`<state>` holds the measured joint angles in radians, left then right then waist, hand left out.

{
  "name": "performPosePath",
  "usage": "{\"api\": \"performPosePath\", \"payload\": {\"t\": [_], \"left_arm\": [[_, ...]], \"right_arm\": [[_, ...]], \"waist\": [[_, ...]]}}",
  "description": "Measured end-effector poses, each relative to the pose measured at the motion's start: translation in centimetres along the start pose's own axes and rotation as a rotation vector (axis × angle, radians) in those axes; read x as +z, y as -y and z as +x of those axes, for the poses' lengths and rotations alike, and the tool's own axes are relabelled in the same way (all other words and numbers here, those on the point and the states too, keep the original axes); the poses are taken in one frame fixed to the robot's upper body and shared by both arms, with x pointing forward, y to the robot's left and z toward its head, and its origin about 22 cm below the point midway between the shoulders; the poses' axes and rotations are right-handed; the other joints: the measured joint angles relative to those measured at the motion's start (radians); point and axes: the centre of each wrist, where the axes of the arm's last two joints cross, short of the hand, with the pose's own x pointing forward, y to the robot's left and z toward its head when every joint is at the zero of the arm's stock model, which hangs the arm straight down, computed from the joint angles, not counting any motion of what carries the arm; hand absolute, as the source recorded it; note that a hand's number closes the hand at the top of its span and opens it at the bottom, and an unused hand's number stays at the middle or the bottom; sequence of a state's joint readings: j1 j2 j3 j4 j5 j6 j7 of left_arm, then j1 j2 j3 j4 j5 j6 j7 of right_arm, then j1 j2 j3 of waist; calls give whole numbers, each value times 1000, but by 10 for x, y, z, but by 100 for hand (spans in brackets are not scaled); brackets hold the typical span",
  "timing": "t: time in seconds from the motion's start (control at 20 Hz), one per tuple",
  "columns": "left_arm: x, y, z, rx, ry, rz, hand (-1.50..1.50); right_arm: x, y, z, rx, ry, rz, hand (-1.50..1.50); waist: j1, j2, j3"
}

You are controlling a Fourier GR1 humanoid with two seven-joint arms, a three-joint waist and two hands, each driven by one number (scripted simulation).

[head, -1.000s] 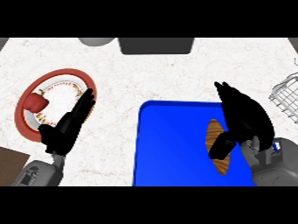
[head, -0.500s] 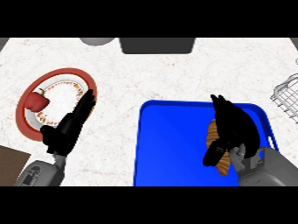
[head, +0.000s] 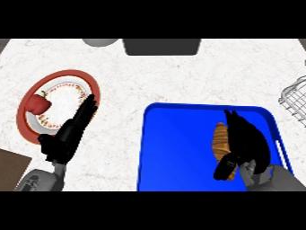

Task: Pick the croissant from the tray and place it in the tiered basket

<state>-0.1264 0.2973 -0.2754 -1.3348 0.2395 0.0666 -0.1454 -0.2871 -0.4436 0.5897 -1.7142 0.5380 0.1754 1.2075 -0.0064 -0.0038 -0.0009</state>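
Curling round the croissant (head: 220, 143) near the tray's (head: 175, 148) right edge: right hand (head: 248, 143), thumb under it. Left hand (head: 72, 132) relaxed, resting beside the plate (head: 89, 85) (basket (head: 304, 103) at counter's right edge).

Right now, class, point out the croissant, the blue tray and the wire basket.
croissant (head: 219, 140), head view, on its upper brown crust.
blue tray (head: 175, 148), head view, on its bare floor left of the croissant.
wire basket (head: 301, 99), head view, on its wire rim at the right edge.
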Motion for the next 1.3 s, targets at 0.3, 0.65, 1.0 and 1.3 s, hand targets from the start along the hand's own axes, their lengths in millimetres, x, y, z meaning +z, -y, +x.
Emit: {"api": "performPosePath", "payload": {"t": [0.3, 0.65, 1.0, 1.3], "left_arm": [[-2, -2, 1, -4, 0, 3, 0], [-4, 4, 3, -2, 3, 1, 0], [-3, 4, 3, 5, 3, -2, 0], [-10, 4, 5, 3, 3, -2, 0]], "right_arm": [[-8, -8, -5, -15, -26, 10, -150], [-13, -26, -9, -28, -53, 24, 150], [-19, -26, 3, -71, 0, -64, 150], [-21, -30, 0, -88, 12, -104, 150]], "waist": [[4, 2, 0], [6, 3, 1], [6, 1, -2], [6, 1, -1]]}}
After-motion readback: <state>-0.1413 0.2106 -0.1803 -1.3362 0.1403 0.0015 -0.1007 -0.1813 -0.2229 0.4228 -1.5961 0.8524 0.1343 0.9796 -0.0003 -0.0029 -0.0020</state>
